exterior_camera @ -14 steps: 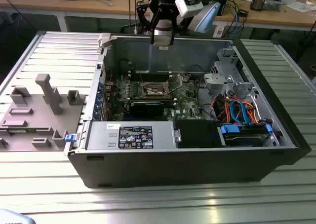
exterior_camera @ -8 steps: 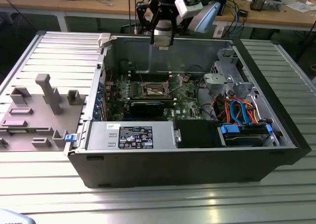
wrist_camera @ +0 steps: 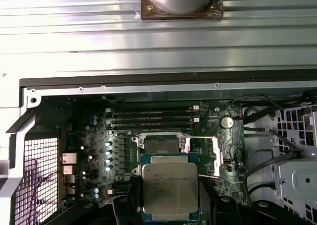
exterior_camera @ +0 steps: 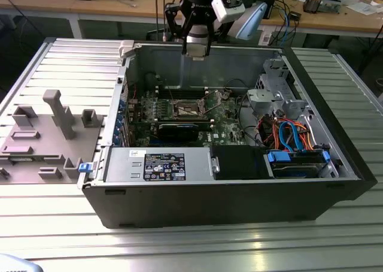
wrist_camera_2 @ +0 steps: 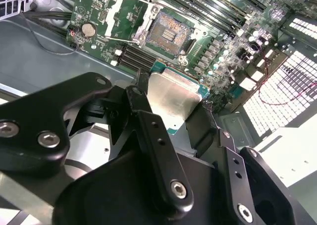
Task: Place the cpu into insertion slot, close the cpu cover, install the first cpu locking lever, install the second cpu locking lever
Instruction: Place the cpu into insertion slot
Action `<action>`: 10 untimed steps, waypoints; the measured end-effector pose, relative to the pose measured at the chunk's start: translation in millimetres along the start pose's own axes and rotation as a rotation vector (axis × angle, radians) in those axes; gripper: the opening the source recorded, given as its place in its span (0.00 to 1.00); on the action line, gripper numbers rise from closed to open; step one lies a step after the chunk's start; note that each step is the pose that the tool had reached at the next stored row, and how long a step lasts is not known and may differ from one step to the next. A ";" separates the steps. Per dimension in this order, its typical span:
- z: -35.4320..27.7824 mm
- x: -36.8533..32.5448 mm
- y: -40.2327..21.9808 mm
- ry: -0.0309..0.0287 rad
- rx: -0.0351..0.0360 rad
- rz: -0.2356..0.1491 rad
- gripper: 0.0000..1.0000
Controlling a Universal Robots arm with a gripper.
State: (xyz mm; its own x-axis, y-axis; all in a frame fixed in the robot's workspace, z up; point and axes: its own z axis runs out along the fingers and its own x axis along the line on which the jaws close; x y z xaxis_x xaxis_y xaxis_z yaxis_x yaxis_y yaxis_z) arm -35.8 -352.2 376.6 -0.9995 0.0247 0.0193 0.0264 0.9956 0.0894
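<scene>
Two black fingers (wrist_camera_2: 141, 111) of the tool (wrist_camera_2: 171, 111) clench opposite edges of the cpu (wrist_camera: 170, 188), a flat square chip with a matte silver lid. It hangs above the green motherboard (wrist_camera: 79, 136), apart from the dark-centred insertion slot (wrist_camera: 160, 144). The silvery cpu cover (wrist_camera: 212, 155) lies open beside the slot.

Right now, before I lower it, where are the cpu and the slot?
cpu (wrist_camera: 171, 188): first wrist view, middle of its silver metal top.
slot (wrist_camera: 161, 144): first wrist view, its dark centre, inside the metal rim.
</scene>
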 end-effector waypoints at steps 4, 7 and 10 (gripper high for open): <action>0.9 0.0 -0.3 0.0000 0.0003 0.000 0.55; 1.1 0.0 -0.7 0.0001 0.0007 0.000 0.55; 2.0 0.0 -0.7 0.0000 0.0005 0.000 0.55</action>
State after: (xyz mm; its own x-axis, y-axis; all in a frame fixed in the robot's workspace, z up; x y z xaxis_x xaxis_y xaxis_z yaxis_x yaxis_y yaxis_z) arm -35.9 -352.8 374.5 -0.9995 0.0247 0.0193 0.0263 0.9957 0.0889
